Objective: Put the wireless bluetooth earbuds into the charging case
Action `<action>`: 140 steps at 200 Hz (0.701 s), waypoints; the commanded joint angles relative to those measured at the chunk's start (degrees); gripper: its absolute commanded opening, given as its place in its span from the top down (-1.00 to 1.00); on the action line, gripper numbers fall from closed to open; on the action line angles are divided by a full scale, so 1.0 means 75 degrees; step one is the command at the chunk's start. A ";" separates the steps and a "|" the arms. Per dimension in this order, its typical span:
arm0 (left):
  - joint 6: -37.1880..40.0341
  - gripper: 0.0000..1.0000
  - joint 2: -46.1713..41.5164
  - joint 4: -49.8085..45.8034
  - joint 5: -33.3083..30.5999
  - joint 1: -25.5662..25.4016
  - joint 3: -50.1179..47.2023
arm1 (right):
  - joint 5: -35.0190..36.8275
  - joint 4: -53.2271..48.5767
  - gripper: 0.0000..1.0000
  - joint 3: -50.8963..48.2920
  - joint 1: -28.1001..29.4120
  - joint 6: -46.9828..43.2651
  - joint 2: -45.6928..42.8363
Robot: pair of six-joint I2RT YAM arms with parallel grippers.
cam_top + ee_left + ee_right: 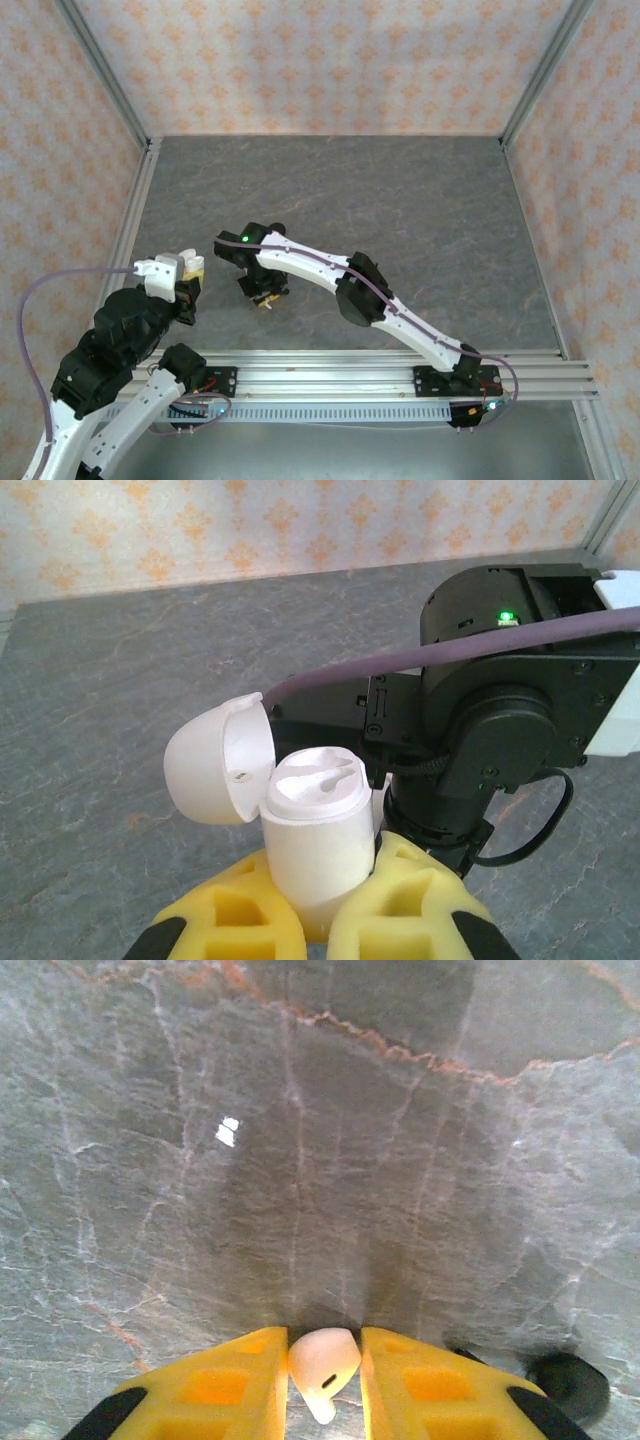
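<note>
My left gripper (325, 868) is shut on a white charging case (315, 830), which it holds upright above the table. The case's lid (215, 760) is swung open to the left, and two earbud-shaped wells show in its top. In the top view the left gripper (188, 268) sits at the near left, with the right gripper (263, 297) just to its right, pointing down at the table. In the right wrist view the yellow fingers of the right gripper (325, 1340) press both sides of a white earbud (322, 1362) lying on the grey stone surface.
A dark rounded object (570, 1385) lies on the table by the right finger, partly cut off. The right arm's black wrist (490, 710) stands close behind the held case. Patterned walls (320, 60) enclose the grey table (400, 200).
</note>
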 commanded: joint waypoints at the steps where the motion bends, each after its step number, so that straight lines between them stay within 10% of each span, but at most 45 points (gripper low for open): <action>1: 0.0066 1.00 -0.0141 0.0497 0.0134 0.0057 -0.0119 | 0.0240 0.0023 0.55 -0.0217 -0.0119 0.0092 -0.0534; 140: -0.0527 1.00 0.0934 0.3434 0.1965 0.0059 -0.0844 | 0.0872 0.2151 0.62 -0.2825 -0.1266 0.0813 -0.3877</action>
